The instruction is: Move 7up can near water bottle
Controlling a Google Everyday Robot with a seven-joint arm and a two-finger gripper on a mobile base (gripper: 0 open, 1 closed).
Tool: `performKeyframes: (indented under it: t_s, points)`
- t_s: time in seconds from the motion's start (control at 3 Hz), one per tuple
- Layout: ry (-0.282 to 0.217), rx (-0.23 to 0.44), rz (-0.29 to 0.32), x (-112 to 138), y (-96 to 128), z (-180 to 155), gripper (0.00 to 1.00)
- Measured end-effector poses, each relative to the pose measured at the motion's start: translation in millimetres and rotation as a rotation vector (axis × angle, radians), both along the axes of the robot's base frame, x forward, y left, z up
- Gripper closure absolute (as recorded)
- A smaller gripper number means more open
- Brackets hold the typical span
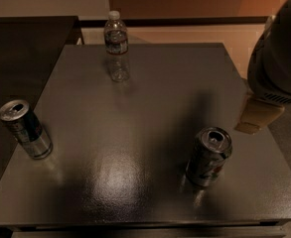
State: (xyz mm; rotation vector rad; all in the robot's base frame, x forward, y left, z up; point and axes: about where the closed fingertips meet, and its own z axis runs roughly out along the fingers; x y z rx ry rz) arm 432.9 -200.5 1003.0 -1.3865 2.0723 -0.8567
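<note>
At the front right of the dark table (150, 90), the 7up can (208, 156) stands upright with its opened silver top showing, a faint reflection under it on the glossy surface. The water bottle (116, 46) stands at the far edge, left of the middle, white cap up and dark label band around it, well apart from the 7up can. Another can (25, 129), silver with blue markings, stands at the table's left edge, near the front. The robot's bulky dark arm (280, 48) looms in from the right, beyond the table's right edge. Below it hangs the pale pincer (254, 119), its tip reaching in over that edge, above the can's level and touching nothing. From here I cannot tell whether the pincer is released or clenched.
</note>
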Motion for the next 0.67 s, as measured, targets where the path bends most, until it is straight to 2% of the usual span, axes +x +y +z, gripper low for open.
performKeyframes:
  t_s: [0.67]
  points:
    - [-0.008, -0.004, 0.007, -1.1, 2.7, 5.2, 0.0]
